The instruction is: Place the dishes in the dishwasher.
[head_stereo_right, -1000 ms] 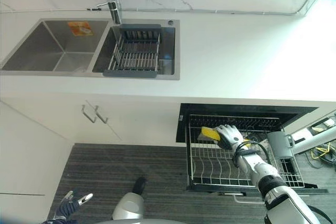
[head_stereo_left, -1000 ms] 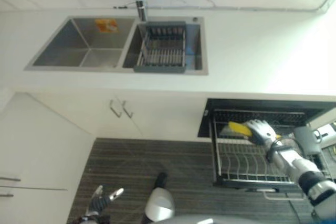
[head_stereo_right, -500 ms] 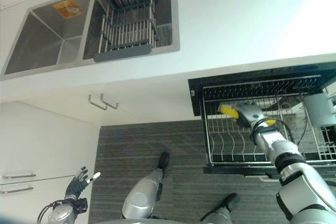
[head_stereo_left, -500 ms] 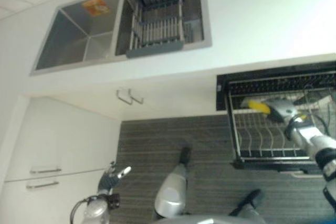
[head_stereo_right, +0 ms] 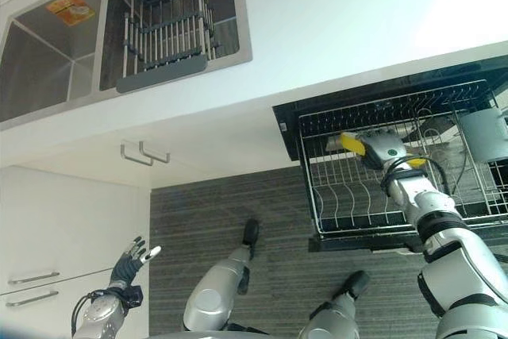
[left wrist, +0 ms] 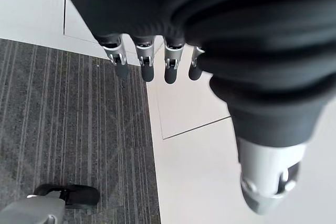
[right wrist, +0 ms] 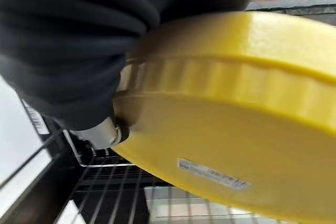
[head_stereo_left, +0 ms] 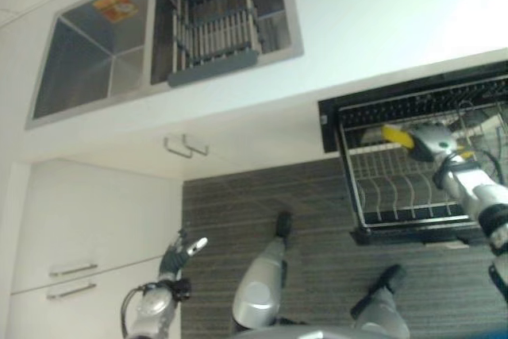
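Note:
A yellow plate [head_stereo_right: 352,143] is in my right hand [head_stereo_right: 387,149], whose fingers are curled round its rim. The plate hangs tilted over the back left part of the pulled-out dishwasher rack [head_stereo_right: 349,200], just above the wire prongs. Up close in the right wrist view, the yellow plate [right wrist: 236,124] lies against the hand, with rack wires below it. Low by the white cabinet doors hangs my left hand [head_stereo_right: 132,260], open and holding nothing. Its straight fingers [left wrist: 143,62] point at the striped floor.
A grey mug [head_stereo_right: 484,134] stands at the rack's right end. Above lies the white counter [head_stereo_left: 381,13] with a double sink [head_stereo_left: 79,61]; a grey wire basket [head_stereo_left: 213,23] sits in its right basin. Cabinet handles [head_stereo_left: 184,147] stick out below the counter.
The whole picture has shifted, so the camera has moved. My right hand still holds the yellow plate over the rack's back left part, a little further in. The left hand stays low.

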